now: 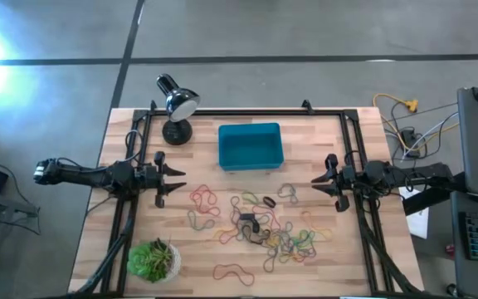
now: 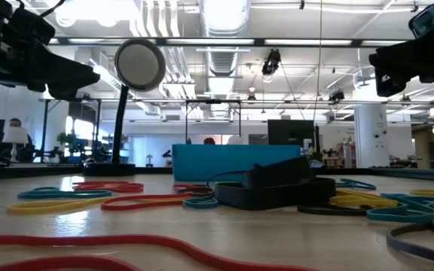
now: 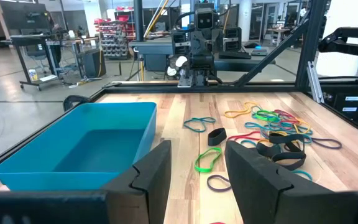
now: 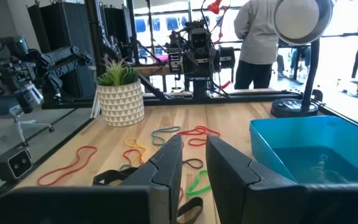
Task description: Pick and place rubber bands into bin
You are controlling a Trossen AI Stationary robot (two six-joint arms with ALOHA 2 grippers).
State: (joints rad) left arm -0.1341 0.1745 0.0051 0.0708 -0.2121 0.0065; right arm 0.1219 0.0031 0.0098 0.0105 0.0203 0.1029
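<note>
We see the bin point(image 1: 250, 145) sitting toward the far edge of the wooden surface point(image 1: 322, 266), and as far as we can tell nothing lies in it. The rubber bands point(image 1: 260, 228) lie scattered in a loose tangle on the near side of the bin, red, orange, yellow, green and black loops, with one red loop point(image 1: 233, 272) apart near the front edge. The left gripper point(image 1: 169, 181) hovers to the left of the bin, jaws parted and holding nothing. The right gripper point(image 1: 320, 182) hovers to the right of the bin, jaws likewise apart and free. A black desk lamp point(image 1: 177, 106) stands just left of the bin, and a potted succulent point(image 1: 153, 259) sits at the front, well away from the bin
</note>
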